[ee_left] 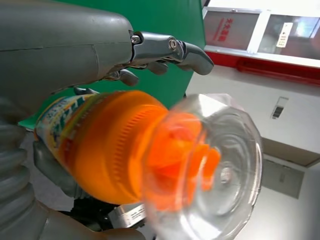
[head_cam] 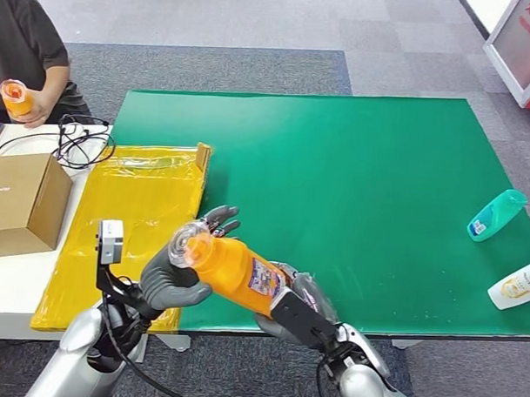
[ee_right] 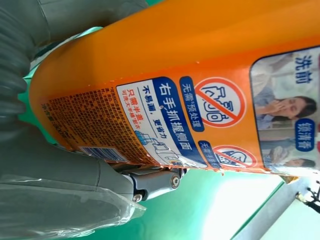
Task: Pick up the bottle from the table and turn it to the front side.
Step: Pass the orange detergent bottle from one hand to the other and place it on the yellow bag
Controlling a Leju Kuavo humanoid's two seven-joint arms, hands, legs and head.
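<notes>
Orange bottle [head_cam: 230,269] held by one robot hand: right [head_cam: 298,306].

We see a teal bottle [head_cam: 496,214] and a white bottle [head_cam: 515,285] lying near the green bench's [head_cam: 356,167] edge, a cardboard box [head_cam: 22,200] beside yellow sheeting [head_cam: 130,220]
</notes>
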